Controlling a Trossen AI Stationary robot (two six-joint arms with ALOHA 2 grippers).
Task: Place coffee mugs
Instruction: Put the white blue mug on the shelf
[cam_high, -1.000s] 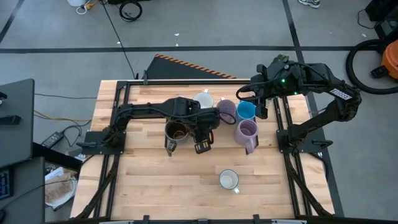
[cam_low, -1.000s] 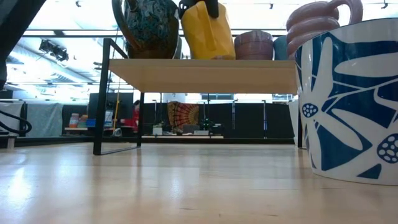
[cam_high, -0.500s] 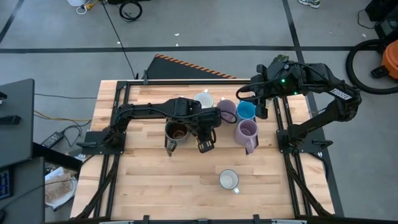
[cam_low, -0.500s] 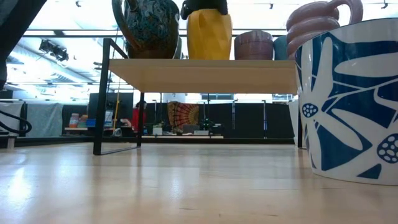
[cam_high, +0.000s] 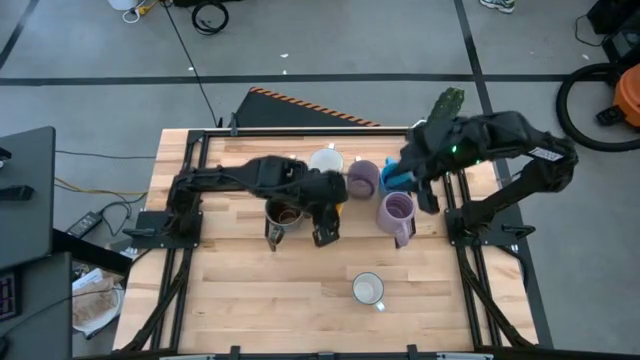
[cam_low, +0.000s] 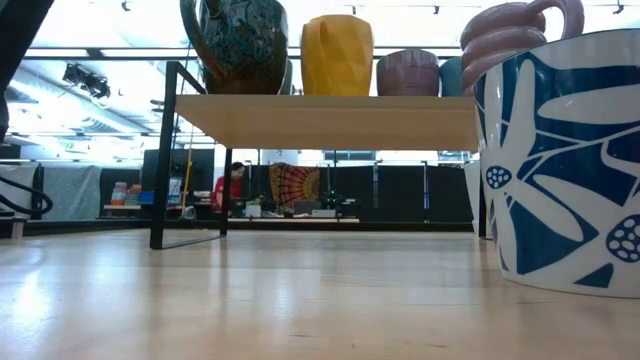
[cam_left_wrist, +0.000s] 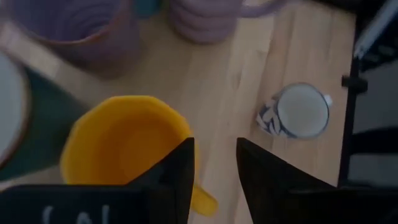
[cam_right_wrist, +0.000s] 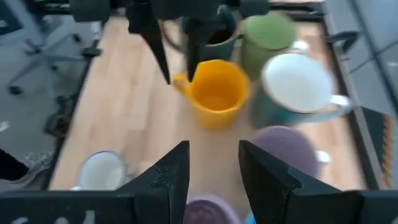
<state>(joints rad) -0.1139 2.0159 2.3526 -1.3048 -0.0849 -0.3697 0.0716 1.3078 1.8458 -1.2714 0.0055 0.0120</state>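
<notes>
Both jaws stand parted and hold nothing. From above, the left gripper (cam_high: 322, 236) hangs over the middle of the butcher-block table (cam_high: 250, 300), just right of the dark brown mug (cam_high: 285, 212); the right gripper (cam_high: 425, 196) hovers beside the blue mug (cam_high: 392, 178). Mugs cluster at the far centre — a white mug (cam_high: 326, 160), a lavender mug (cam_high: 362, 177), a taller lavender mug (cam_high: 396, 212) — all upright, mouths up. A blue-patterned white mug (cam_high: 368, 289) stands alone nearer, handle toward the near right. Grey floor with dark seams surrounds the table.

Low down, the patterned mug fills the right edge; a raised wooden shelf (cam_low: 330, 118) carries the orange mug (cam_low: 337, 55), faceted and upright, among the others. A person in red shows far behind.

At the left wrist, the orange mug sits upright just beyond the fingers (cam_left_wrist: 177, 180), its handle pointing toward them.

At the right wrist, the orange mug stands before a green mug (cam_right_wrist: 267, 36), its handle toward the left arm.
</notes>
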